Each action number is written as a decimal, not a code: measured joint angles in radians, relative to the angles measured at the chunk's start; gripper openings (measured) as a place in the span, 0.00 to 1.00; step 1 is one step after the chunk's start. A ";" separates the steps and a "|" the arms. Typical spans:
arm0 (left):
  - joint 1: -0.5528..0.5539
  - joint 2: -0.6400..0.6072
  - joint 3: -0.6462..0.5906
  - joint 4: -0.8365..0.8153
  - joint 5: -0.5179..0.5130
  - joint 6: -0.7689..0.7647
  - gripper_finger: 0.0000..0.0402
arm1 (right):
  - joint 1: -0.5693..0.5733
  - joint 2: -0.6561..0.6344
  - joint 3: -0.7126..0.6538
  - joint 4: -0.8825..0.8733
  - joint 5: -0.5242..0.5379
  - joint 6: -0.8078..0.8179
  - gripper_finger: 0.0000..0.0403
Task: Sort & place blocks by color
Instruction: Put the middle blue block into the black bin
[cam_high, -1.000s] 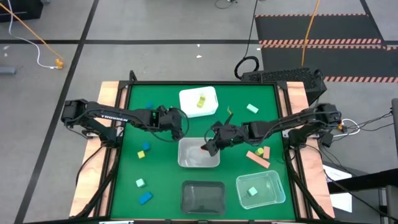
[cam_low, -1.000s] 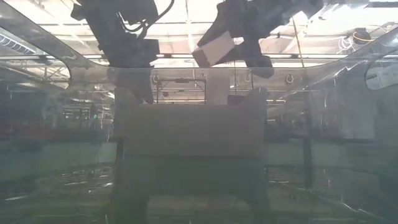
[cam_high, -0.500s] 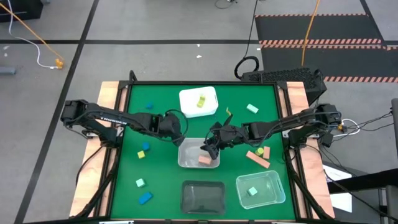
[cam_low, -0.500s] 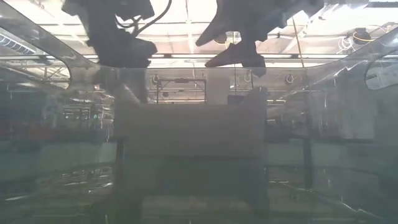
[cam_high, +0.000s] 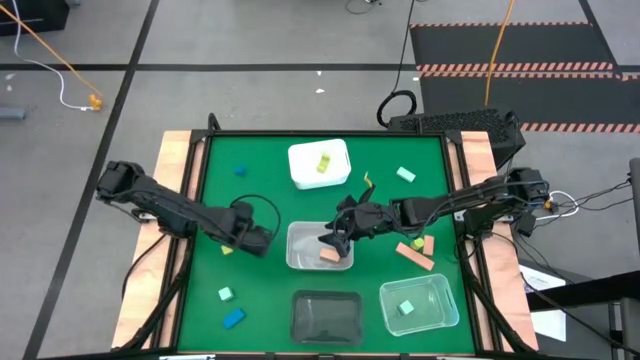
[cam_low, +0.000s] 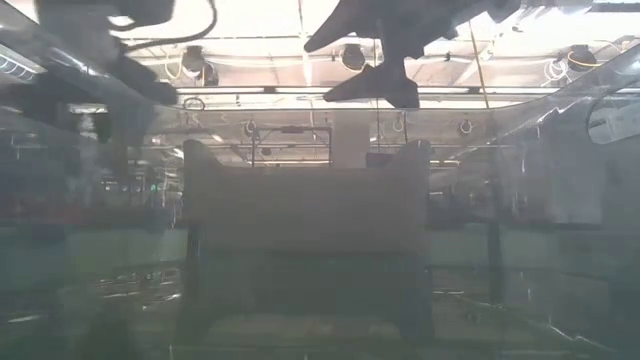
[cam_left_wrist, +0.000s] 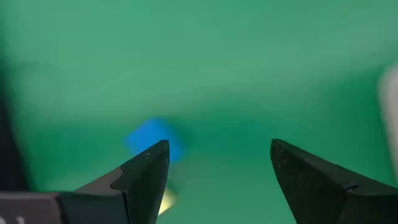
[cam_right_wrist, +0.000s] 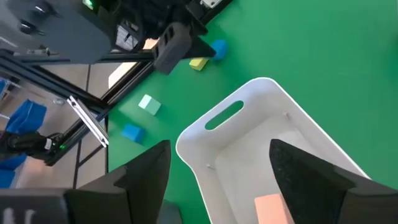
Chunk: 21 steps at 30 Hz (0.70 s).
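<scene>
We see the right gripper (cam_high: 333, 238) hanging over the middle clear tub (cam_high: 300, 258), its arm reaching in from the table's right edge, bent at the elbow and angled toward the centre. Its fingers (cam_right_wrist: 144, 177) stand apart with nothing between them, and under them a salmon block (cam_right_wrist: 272, 208) lies on the tub's floor. From above, that block (cam_high: 329, 258) sits near the tub's right side, just below the gripper.

The left arm stretches low from the left edge toward the tub, and the left gripper (cam_high: 256, 240) sits just left of it, close to the mat (cam_high: 260, 300). Its fingers (cam_left_wrist: 144, 177) are spread and empty. Past them we see a blue block (cam_left_wrist: 155, 138) and a sliver of yellow one (cam_left_wrist: 165, 199), blurred, both lying on the mat.

Other blocks are spread about. A yellow-green one (cam_high: 323, 164) lies in the white tub (cam_high: 305, 170) at the back. A mint one (cam_high: 405, 307) lies in the clear tub (cam_high: 445, 310) at front right. Loose on the mat are a blue cube (cam_high: 240, 170) at back left, a mint block (cam_high: 405, 175) at back right, salmon pieces (cam_high: 414, 250) right of the middle tub, and a mint block (cam_high: 226, 294) with a blue one (cam_high: 234, 318) at front left. The dark tub (cam_high: 326, 318) stands at front centre.

In the low view the right gripper (cam_low: 375, 80) shows as a dark shape high up.
</scene>
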 joint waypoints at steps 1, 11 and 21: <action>-0.014 0.000 0.000 -0.032 0.000 -0.060 0.68 | 0.000 0.000 0.000 0.000 0.000 -0.009 0.66; -0.065 0.002 -0.034 -0.093 -0.011 -0.350 0.68 | 0.000 0.000 0.000 0.000 -0.002 -0.040 0.66; -0.064 0.002 -0.183 0.062 0.026 -0.428 0.68 | 0.000 0.000 0.000 0.000 -0.003 -0.050 0.66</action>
